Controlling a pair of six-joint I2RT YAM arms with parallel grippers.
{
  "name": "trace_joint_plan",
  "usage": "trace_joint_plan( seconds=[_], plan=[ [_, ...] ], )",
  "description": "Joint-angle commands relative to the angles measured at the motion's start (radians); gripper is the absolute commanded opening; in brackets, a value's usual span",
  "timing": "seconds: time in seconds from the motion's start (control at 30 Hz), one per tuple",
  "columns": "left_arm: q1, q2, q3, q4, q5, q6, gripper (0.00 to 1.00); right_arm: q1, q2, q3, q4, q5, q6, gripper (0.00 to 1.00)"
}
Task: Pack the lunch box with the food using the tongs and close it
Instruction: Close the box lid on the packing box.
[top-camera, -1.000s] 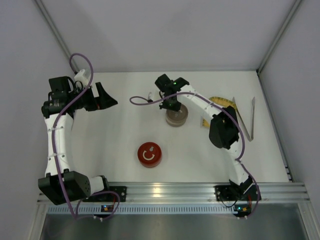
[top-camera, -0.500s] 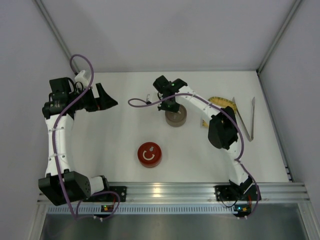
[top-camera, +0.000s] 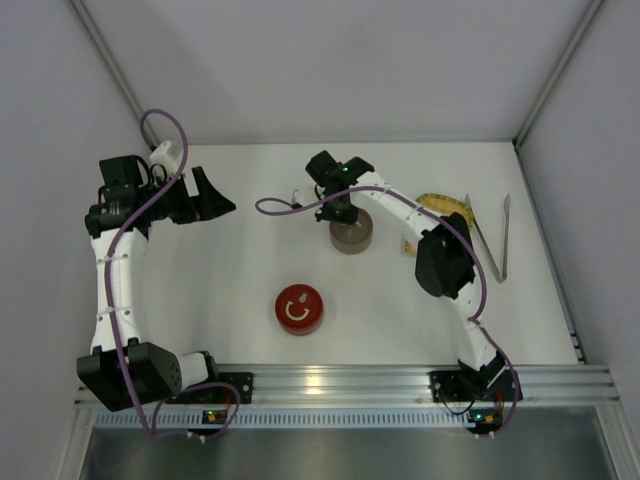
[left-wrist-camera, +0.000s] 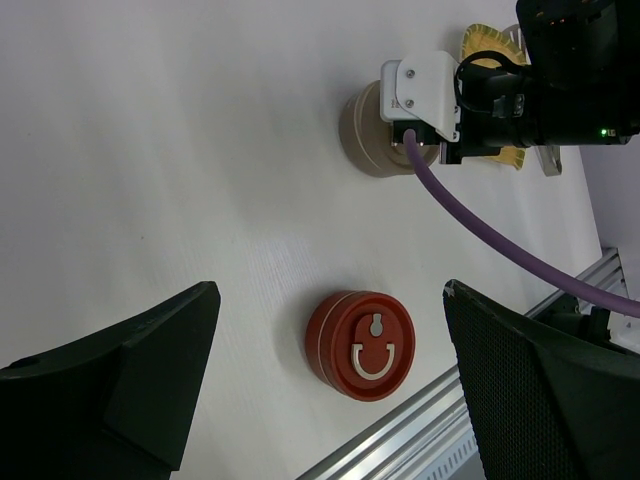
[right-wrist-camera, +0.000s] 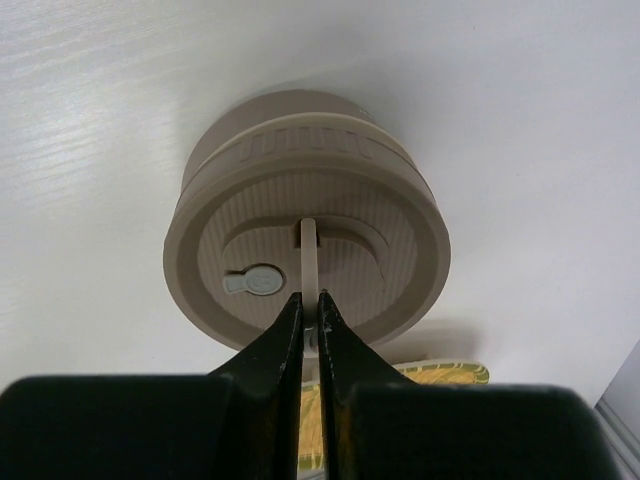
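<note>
Clamping the right gripper (right-wrist-camera: 309, 300) tight on the thin lid tab (right-wrist-camera: 308, 240) of the beige lunch box (right-wrist-camera: 290, 140) at mid-table, likely to pull the lid off before packing. Reaching forward and inward, wrist tipped down over it. Holding the left gripper (top-camera: 218, 192) spread wide, empty, far left, clear of the work. Leaving the tongs (top-camera: 504, 240) beside the yellow mat (top-camera: 440, 203); food not discernible.

Beige lid (right-wrist-camera: 305, 220) at right pincer (right-wrist-camera: 308, 305): matt plastic, finely ribbed. Red tub (left-wrist-camera: 358, 344): smooth semi-gloss plastic. Table (left-wrist-camera: 150, 150): matt white, faintly grained.
</note>
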Motion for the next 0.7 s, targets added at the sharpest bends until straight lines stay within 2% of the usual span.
trace_joint_plan(
  seconds=[0.0, 0.67],
  plan=[
    [0.007, -0.034, -0.005, 0.043, 0.032, 0.013, 0.98, 0.006, -0.016, 0.055, -0.03, -0.029, -0.01, 0.0],
    [0.007, -0.027, -0.022, 0.04, 0.05, 0.024, 0.98, -0.01, -0.022, 0.121, -0.069, -0.098, 0.007, 0.0]
  ],
)
